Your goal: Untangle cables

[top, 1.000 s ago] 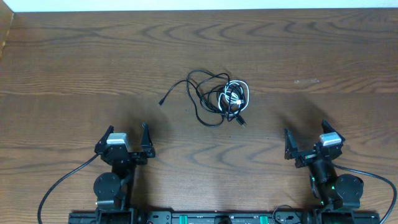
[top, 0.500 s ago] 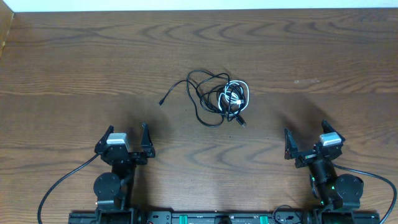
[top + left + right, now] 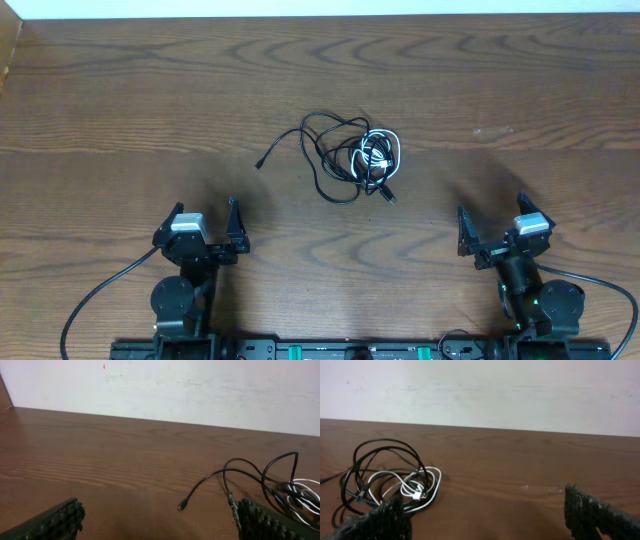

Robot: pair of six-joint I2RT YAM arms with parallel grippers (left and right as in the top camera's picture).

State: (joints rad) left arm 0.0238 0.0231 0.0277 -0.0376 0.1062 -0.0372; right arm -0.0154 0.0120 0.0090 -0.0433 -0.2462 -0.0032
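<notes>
The cables lie tangled in a heap at the table's middle. The long black cable (image 3: 325,160) loops loosely, with one plug end (image 3: 259,164) trailing left and another (image 3: 390,198) toward the front. The short white cable (image 3: 380,152) is coiled in small loops inside the heap's right side. From the left wrist I see the black cable (image 3: 250,472) and its plug end (image 3: 181,507) ahead to the right. The right wrist view shows the black cable (image 3: 380,455) and the white cable (image 3: 420,487) at left. My left gripper (image 3: 206,222) and right gripper (image 3: 492,225) stand open, empty, near the front edge.
The wooden table (image 3: 120,90) stretches wide on all sides of the heap. A pale wall (image 3: 200,390) rises behind its far edge. The arms' own thick black cords (image 3: 95,295) trail off the front by the bases.
</notes>
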